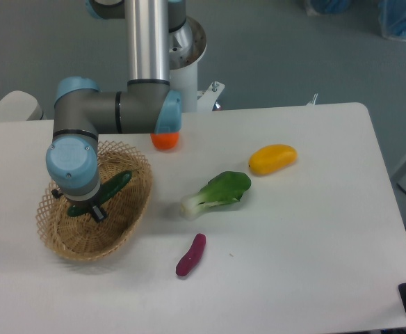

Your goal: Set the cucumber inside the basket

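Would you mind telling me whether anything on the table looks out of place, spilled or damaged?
Nothing stands out. The cucumber is held over the basket by the gripper; the bok choy, the purple vegetable, the yellow fruit and the orange one lie intact on the table.

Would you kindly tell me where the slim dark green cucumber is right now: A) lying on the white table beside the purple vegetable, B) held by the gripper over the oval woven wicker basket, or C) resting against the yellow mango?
B: the slim dark green cucumber sits in the gripper above the oval woven wicker basket.
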Controlling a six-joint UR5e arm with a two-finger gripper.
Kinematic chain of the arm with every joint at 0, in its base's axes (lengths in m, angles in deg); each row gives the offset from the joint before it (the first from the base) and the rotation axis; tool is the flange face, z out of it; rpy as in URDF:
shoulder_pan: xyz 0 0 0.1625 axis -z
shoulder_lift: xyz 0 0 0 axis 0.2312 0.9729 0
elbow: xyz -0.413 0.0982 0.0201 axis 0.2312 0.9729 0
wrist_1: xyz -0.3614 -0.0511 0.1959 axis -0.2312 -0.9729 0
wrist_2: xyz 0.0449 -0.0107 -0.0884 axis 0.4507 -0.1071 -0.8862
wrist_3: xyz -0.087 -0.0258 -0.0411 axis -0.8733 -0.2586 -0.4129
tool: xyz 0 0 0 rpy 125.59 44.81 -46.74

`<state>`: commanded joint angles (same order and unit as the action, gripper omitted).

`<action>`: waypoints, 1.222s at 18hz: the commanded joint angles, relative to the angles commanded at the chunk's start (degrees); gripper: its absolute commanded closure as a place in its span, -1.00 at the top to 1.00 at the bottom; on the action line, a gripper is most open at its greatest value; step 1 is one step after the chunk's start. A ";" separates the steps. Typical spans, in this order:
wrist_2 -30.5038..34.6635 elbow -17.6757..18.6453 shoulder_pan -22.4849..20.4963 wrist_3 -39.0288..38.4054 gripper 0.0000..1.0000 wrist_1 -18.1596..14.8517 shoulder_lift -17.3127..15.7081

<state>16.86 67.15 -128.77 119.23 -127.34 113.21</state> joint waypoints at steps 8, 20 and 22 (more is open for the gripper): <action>0.62 -0.52 -0.52 0.44 1.00 2.20 -0.88; 7.38 -10.19 -13.17 9.21 1.00 -0.08 -0.88; 7.56 -11.25 -15.54 11.50 1.00 -1.40 -0.18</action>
<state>24.42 55.91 -144.32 130.73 -128.74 113.03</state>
